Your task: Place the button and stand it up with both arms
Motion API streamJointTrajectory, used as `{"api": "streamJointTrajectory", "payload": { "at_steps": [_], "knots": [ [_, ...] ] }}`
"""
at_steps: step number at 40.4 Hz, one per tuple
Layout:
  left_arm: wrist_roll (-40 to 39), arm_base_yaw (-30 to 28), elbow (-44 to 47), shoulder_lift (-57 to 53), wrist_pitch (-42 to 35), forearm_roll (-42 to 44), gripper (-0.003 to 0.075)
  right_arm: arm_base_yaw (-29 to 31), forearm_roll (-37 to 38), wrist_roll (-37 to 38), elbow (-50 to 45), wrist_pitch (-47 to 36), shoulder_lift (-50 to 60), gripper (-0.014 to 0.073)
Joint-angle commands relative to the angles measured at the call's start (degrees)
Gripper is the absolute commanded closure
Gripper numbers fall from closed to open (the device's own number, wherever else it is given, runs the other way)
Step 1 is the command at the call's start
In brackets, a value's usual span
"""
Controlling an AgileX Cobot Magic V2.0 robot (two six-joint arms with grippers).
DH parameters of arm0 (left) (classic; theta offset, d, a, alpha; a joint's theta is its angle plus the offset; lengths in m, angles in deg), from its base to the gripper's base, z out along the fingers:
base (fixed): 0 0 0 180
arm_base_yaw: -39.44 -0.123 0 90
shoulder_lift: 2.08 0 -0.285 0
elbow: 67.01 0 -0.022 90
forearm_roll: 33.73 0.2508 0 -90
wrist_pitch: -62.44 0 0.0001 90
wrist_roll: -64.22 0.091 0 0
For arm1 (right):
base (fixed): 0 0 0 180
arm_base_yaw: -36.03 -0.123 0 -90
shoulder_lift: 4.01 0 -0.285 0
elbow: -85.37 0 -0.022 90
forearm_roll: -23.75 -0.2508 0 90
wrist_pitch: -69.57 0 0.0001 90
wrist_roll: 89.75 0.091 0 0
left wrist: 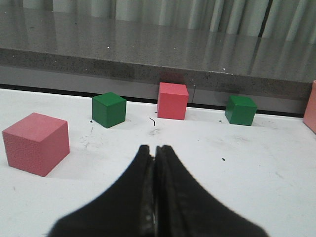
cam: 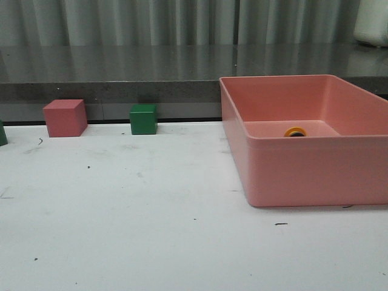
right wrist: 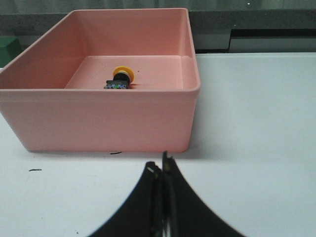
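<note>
Both end effectors are out of sight from the front; only the button peeks up inside the pink bin on the tabletop. From the left wrist, the left end effector is pressed together, holding nothing, facing cubes. From the right wrist, the right end effector is together too, facing the bin, where the button lies on its side, so it needs lifting out.

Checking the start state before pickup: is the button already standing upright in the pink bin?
No. In the right wrist view the button lies on its side on the floor of the pink bin.
</note>
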State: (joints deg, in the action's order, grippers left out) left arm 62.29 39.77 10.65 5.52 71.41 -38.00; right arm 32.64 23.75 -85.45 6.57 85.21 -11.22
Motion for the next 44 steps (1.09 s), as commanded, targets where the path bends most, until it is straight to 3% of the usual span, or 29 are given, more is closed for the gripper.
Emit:
{"api": "streamJointTrajectory", "payload": {
  "at_steps": [1, 28, 35, 44],
  "knots": [
    [-0.47, -0.04, 0.92, -1.23, -5.04, -0.37, 0.074, 0.31, 0.0, -0.29, 0.21, -4.27, 1.05, 0.0655],
    [-0.47, -0.04, 0.92, -1.23, -5.04, -0.37, 0.074, 0.31, 0.0, -0.29, 0.21, -7.02, 1.05, 0.0655],
    [-0.47, -0.04, 0.92, -1.23, -5.04, 4.68, 0.074, 0.31, 0.0, -0.29, 0.21, -7.52, 1.05, 0.0655],
    [-0.47, -0.04, 0.92, -1.23, -5.04, 4.68, 0.074, 0.31, 0.0, -0.29, 0.21, -7.94, 1.05, 0.0655]
  ]
}}
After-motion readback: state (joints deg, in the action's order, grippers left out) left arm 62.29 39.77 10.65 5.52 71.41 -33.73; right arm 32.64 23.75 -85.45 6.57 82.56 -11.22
